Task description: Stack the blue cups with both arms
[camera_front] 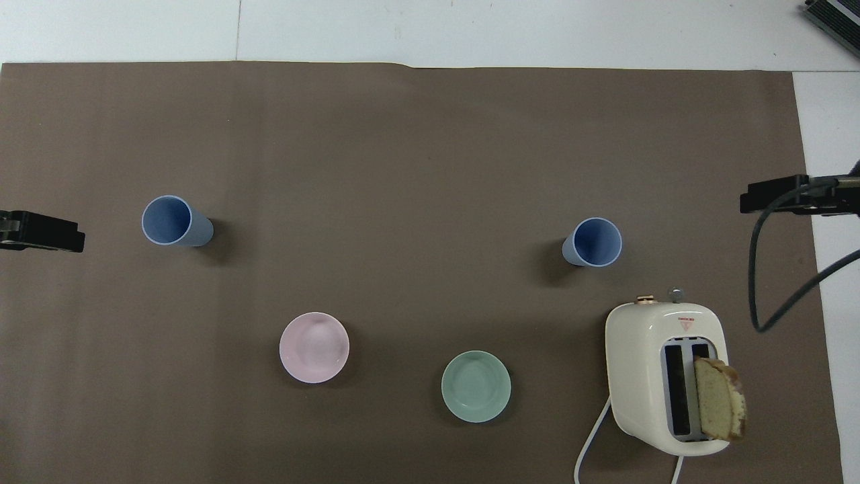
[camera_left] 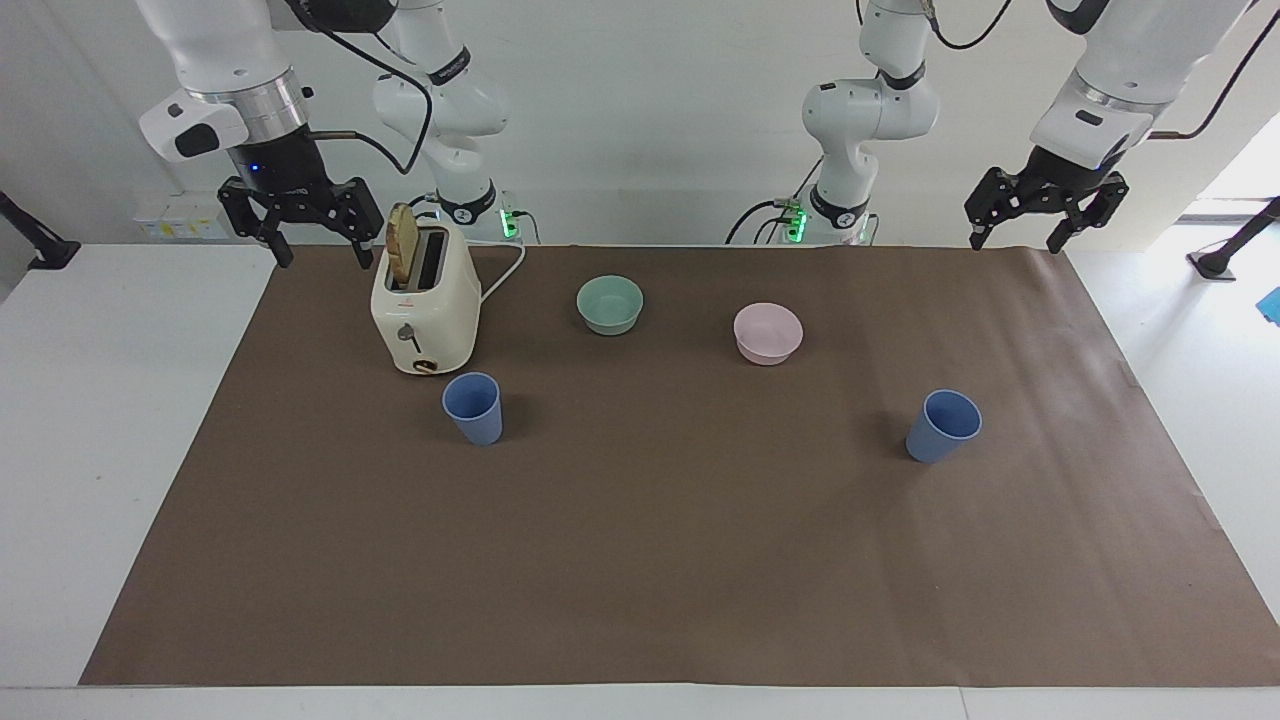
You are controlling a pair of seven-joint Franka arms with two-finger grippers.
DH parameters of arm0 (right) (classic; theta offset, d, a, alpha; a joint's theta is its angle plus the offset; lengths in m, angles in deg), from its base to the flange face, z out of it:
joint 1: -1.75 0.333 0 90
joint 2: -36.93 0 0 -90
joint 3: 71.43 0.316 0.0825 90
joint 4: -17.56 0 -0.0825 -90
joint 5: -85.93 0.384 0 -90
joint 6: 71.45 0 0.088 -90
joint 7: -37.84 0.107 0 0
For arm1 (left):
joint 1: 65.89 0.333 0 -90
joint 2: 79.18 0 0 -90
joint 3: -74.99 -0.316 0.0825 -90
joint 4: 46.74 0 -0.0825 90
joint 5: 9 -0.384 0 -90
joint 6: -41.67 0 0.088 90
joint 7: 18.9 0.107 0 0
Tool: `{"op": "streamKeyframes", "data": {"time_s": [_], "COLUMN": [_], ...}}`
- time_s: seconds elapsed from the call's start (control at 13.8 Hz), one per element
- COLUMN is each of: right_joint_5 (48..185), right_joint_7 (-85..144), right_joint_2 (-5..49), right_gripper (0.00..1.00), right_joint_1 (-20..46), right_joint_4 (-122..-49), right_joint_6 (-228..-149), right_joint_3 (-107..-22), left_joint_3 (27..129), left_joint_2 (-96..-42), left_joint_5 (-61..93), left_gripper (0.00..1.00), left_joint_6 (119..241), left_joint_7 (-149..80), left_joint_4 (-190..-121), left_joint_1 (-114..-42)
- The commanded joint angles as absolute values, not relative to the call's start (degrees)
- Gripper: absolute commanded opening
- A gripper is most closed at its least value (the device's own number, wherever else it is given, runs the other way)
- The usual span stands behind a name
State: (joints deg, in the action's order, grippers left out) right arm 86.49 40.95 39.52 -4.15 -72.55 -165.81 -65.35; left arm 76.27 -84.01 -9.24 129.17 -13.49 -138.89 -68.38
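Two blue cups stand upright and apart on the brown mat. One cup (camera_left: 473,407) (camera_front: 592,243) stands just farther from the robots than the toaster. The other cup (camera_left: 943,426) (camera_front: 176,222) stands toward the left arm's end of the table. My right gripper (camera_left: 325,258) is open and empty, up in the air over the mat at the right arm's end, beyond the toaster. My left gripper (camera_left: 1012,238) is open and empty, up over the mat's side at the left arm's end. Only black tips of each show at the edges of the overhead view.
A cream toaster (camera_left: 425,305) (camera_front: 665,376) with a slice of bread sticking up stands near the right arm. A green bowl (camera_left: 610,303) (camera_front: 476,386) and a pink bowl (camera_left: 767,332) (camera_front: 314,347) sit nearer to the robots than the cups.
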Motion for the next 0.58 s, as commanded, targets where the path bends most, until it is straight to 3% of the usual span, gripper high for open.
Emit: {"op": "streamKeyframes", "data": {"time_s": [0.0, 0.29, 0.51], "right_joint_5": [86.3, 86.3, 86.3], "right_joint_7": [42.1, 42.1, 42.1], "right_joint_2": [40.1, 40.1, 40.1], "right_gripper": [1.00, 1.00, 1.00], "right_joint_1": [-4.7, -4.7, -4.7], "right_joint_4": [-72.8, -72.8, -72.8], "right_joint_6": [-165.1, -165.1, -165.1], "right_joint_3": [-65.0, -65.0, -65.0], "left_joint_3": [76.0, 76.0, 76.0], "left_joint_2": [-84.9, -83.4, -78.4], "left_joint_5": [-8.5, -8.1, -7.2], "left_gripper": [1.00, 1.00, 1.00], "left_joint_6": [135.7, 145.5, 151.3], "left_joint_7": [-10.1, -4.3, -2.9], "left_joint_4": [-145.1, -151.7, -152.4], "left_joint_1": [-67.2, -64.2, -63.2]}}
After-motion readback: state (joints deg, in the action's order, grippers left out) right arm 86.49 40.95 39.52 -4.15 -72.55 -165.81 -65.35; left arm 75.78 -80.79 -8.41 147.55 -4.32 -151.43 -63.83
